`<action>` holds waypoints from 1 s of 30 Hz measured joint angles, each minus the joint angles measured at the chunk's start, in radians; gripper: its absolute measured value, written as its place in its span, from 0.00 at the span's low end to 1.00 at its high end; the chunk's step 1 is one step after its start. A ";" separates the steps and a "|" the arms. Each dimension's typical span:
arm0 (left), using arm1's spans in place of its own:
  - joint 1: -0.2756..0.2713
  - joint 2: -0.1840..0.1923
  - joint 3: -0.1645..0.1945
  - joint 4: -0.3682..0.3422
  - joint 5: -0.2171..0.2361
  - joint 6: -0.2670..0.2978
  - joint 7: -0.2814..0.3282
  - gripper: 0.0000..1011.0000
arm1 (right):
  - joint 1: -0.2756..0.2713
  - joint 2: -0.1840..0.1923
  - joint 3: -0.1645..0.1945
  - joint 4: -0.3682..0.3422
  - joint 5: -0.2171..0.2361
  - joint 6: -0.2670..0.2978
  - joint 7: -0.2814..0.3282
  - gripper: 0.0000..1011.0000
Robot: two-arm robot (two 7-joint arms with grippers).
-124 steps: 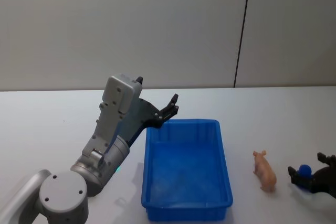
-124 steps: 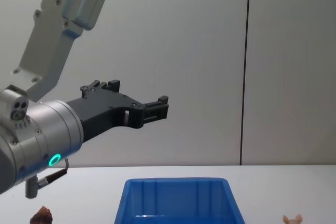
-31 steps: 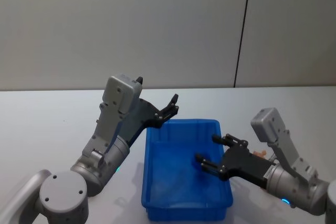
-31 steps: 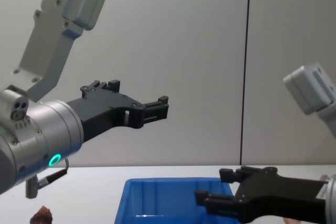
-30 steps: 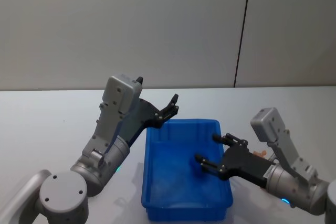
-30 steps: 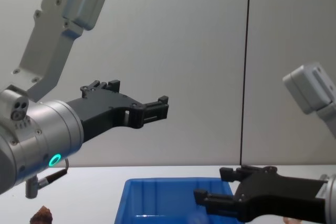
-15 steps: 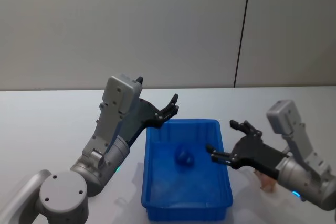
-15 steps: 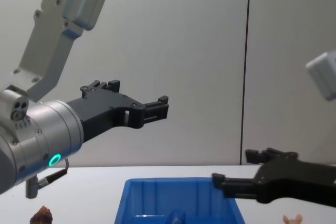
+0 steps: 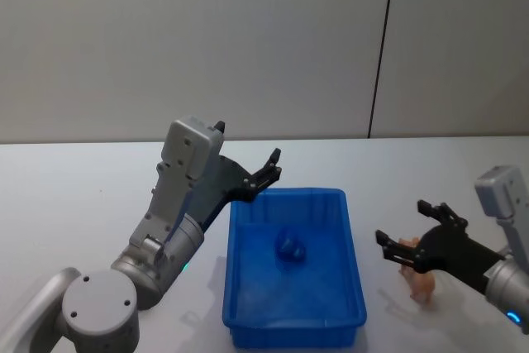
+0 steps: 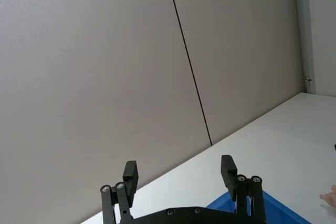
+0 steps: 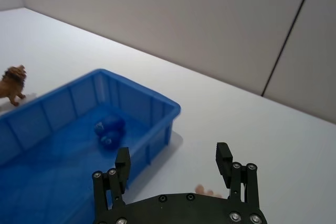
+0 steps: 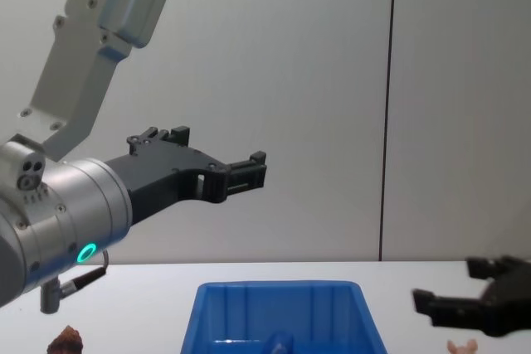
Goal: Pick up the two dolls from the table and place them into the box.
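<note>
Approach to pink doll (image 9: 423, 285), just right of box (image 9: 291, 193) on counter (image 9: 83, 196). Lower right gripper (image 9: 401, 221), spread wide and empty above doll, straight down; centre on body; close gently. Leave left gripper (image 9: 275, 164), released, raised over box's far-left corner. Leave brown doll (image 11: 11, 83), left of box. Hard to make out: pink doll's front behind gripper; blue lump (image 9: 288, 247) inside box.

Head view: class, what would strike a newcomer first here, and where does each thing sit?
The bright blue box stands in the middle of the white table with a small blue toy lying inside. To its right the right pincer hovers open over the pink doll. The left pincer is raised, open, by the box's far left corner, and a brown doll stands left of the box.
</note>
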 joint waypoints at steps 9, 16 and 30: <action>0.000 0.000 0.000 0.000 0.000 0.000 0.000 0.99 | -0.028 0.030 0.018 0.002 0.017 0.043 -0.024 0.99; 0.000 0.000 0.000 0.000 0.000 0.000 0.000 0.99 | -0.038 0.039 0.020 0.016 0.017 0.073 -0.024 0.99; 0.000 0.000 0.000 0.000 0.000 0.000 0.000 0.99 | -0.034 0.034 0.007 0.058 0.004 0.129 -0.003 0.99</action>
